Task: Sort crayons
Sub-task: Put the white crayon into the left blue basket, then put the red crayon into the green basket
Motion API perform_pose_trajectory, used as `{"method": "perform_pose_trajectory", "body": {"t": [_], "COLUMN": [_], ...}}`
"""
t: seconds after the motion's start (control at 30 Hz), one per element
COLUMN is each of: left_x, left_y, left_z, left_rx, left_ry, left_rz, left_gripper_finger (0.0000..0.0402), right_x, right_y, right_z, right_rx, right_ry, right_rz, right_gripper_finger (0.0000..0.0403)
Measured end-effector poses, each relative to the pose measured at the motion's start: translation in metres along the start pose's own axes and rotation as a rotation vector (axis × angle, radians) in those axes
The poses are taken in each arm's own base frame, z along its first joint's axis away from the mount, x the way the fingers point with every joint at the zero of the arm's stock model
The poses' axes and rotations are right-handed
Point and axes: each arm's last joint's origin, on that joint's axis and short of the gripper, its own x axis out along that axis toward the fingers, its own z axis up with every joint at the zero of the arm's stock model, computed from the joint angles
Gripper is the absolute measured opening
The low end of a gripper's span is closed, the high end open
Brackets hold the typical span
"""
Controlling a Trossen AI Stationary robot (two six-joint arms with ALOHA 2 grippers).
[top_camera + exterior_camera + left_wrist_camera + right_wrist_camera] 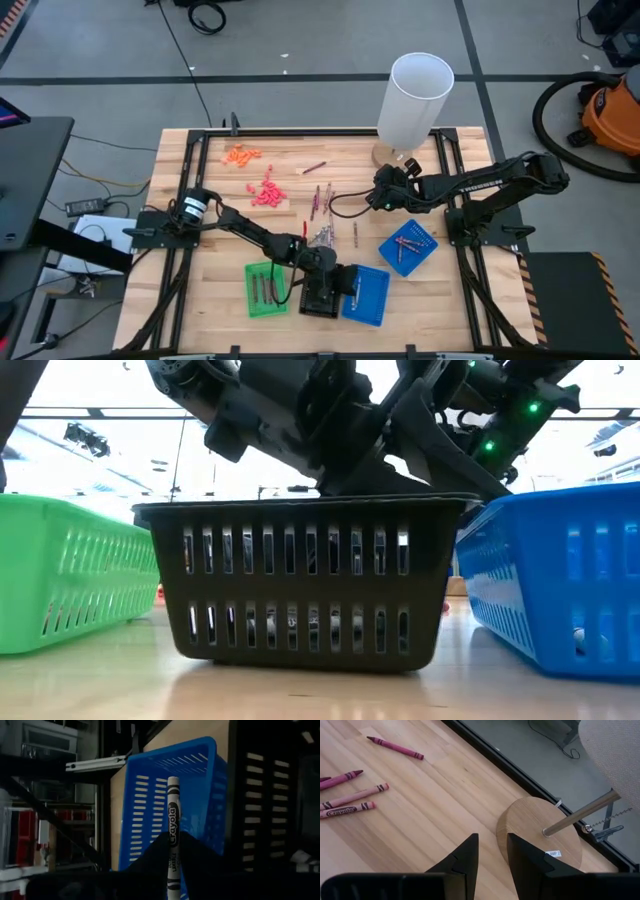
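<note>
Green tray [264, 288] with crayons sits leftmost on the counter [200, 270], then the left end effector [172, 870] over the blue basket [318, 296], clamped on a grey crayon [173, 827], while the right end effector [491, 851], fingers apart and empty, hovers near loose maroon crayons [350, 795].

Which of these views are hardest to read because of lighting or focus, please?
Low view: bright windows backlight the black basket and the arms above it into near-silhouettes. Left wrist view: dim overall, only the grey crayon between the left gripper fingers reads sharply. Right wrist view: evenly lit, the right gripper dark and soft at the edge.
</note>
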Motion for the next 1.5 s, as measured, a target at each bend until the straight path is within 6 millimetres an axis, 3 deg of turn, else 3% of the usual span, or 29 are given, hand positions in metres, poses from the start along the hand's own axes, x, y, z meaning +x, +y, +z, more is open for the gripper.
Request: {"method": "perform_pose_trajectory", "body": {"t": [0.63, 1.1, 1.5], "left_x": [0.0, 0.001, -0.002], "left_y": [0.001, 0.003, 0.012], "left_z": [0.0, 0.005, 0.004], "left_rx": [0.001, 0.009, -0.024], "left_ry": [0.001, -0.003, 0.07], "left_rz": [0.014, 0.044, 0.111], "left_gripper_finger": [0.0049, 0.0129, 0.0132], "right_x": [0.0, 0.0, 0.0], "right_y": [0.001, 0.001, 0.001], "right_z": [0.0, 0.0, 0.0], "right_rx": [0.008, 0.011, 0.011], "right_ry": [0.002, 0.003, 0.003], "right_rz": [0.008, 0.011, 0.013], "right_gripper_finger": [0.011, 0.011, 0.011]}}
